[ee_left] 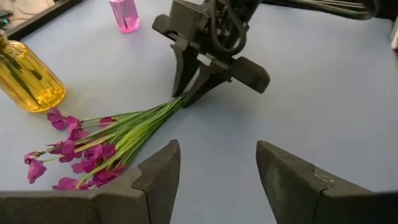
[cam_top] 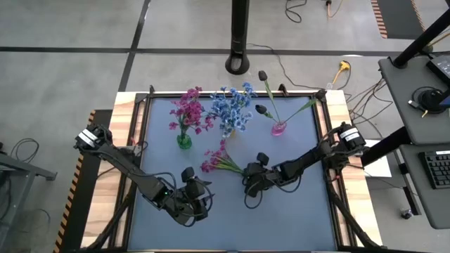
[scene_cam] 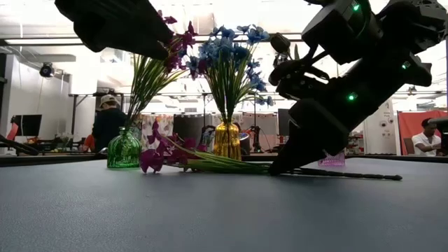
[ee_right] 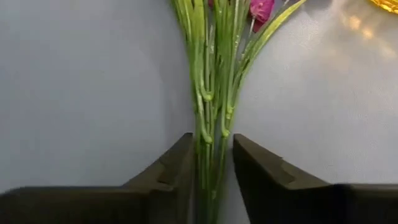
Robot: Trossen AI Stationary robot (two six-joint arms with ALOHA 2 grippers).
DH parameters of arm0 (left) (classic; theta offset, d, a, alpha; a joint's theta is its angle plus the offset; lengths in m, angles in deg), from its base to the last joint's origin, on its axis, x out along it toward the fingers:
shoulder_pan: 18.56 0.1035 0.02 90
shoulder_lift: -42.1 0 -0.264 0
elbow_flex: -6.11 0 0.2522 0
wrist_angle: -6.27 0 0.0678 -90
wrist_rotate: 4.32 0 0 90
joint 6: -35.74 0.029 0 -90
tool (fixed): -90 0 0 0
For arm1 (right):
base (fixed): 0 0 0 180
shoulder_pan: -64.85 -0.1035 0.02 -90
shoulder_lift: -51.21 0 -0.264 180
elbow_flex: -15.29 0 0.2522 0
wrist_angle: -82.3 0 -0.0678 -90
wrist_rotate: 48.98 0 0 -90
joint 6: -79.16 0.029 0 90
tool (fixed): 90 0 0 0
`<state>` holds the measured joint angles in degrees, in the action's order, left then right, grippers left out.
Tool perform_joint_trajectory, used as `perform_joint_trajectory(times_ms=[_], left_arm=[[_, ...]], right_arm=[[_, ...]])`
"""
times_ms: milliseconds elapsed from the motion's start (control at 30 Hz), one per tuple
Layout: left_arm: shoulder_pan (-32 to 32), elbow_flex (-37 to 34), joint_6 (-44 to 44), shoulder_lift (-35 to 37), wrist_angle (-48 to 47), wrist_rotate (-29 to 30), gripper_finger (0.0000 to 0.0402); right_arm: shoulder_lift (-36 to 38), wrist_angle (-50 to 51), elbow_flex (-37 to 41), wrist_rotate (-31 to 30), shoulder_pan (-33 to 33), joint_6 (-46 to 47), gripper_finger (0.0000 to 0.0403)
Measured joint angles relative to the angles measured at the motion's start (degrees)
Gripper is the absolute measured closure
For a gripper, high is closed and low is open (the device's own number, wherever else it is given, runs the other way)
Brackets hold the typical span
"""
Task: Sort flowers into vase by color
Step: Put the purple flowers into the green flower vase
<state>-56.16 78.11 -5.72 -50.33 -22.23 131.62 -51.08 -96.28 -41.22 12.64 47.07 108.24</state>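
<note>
A bunch of magenta flowers [cam_top: 214, 160] on green stems lies flat on the blue-grey table [cam_top: 295, 211], its stem ends toward my right gripper [cam_top: 245, 173], which is closing on the stems. My left gripper [ee_left: 217, 168] hovers open and holding nothing, nearer the table's front edge [cam_top: 200, 197], and points at the bunch. At the back, other magenta flowers stand in a green vase [cam_top: 184, 140], blue flowers [cam_top: 233, 109] in a yellow vase [scene_cam: 226, 142], and dark buds [cam_top: 261, 109] in a small pink vase [cam_top: 278, 128]. My right gripper is closing on the bundled green stems [ee_right: 211, 124] between its two fingers, partway along their length. The fingers slant down from the table's right side, roughly in line with the stems. The bunch lies on the table, its blossoms [ee_left: 81, 155] pointing away from the gripper.
The three vases stand in a row across the far half of the table. A raised black frame [cam_top: 232, 92] runs round the table top. Bare table lies in front of both grippers. People [scene_cam: 108, 122] and equipment show in the room behind.
</note>
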Motion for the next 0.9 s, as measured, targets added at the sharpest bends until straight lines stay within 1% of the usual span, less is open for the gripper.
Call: perform_joint_trajectory(times_ms=[133,267,367,433,567,667,767,900], left_arm=[[-0.28,-0.03,-1.07,-0.8,0.58,1.88,0.0208],[-1.71,-0.1,-2.22,-1.3,1.32,5.22,0.0208],[-3.71,-0.1,-2.54,-1.3,1.81,9.48,0.0208],[-5.55,-0.09,-2.36,-1.26,1.9,12.3,0.0208],[-8.84,-0.09,-2.15,-1.15,3.66,17.15,0.0208],[-10.02,-0.2,-1.22,-1.17,5.41,18.64,0.0208],[-10.15,-0.24,1.47,-1.38,8.43,18.48,0.0208],[-9.71,-0.25,6.72,-2.47,14.27,18.36,0.0208]], right_arm=[[0.52,0.48,0.06,0.34,0.04,-0.7,0.0353],[2.28,2.03,0.28,1.22,-0.05,-2.99,0.0386],[5.29,5.05,0.72,3.31,-0.13,-3.16,0.0388],[8.11,6.89,1.29,3.52,-0.71,-3.14,0.0388],[14.78,5.4,4.37,3.34,-3.09,-3.4,0.0389],[19.13,-1.46,7.96,3.27,-5.52,-3.87,0.0389],[22.19,-13.88,12.07,3.1,-8.16,-6.66,0.0389],[23.44,-31.93,16.08,3.03,-10.31,-11.15,0.0389]])
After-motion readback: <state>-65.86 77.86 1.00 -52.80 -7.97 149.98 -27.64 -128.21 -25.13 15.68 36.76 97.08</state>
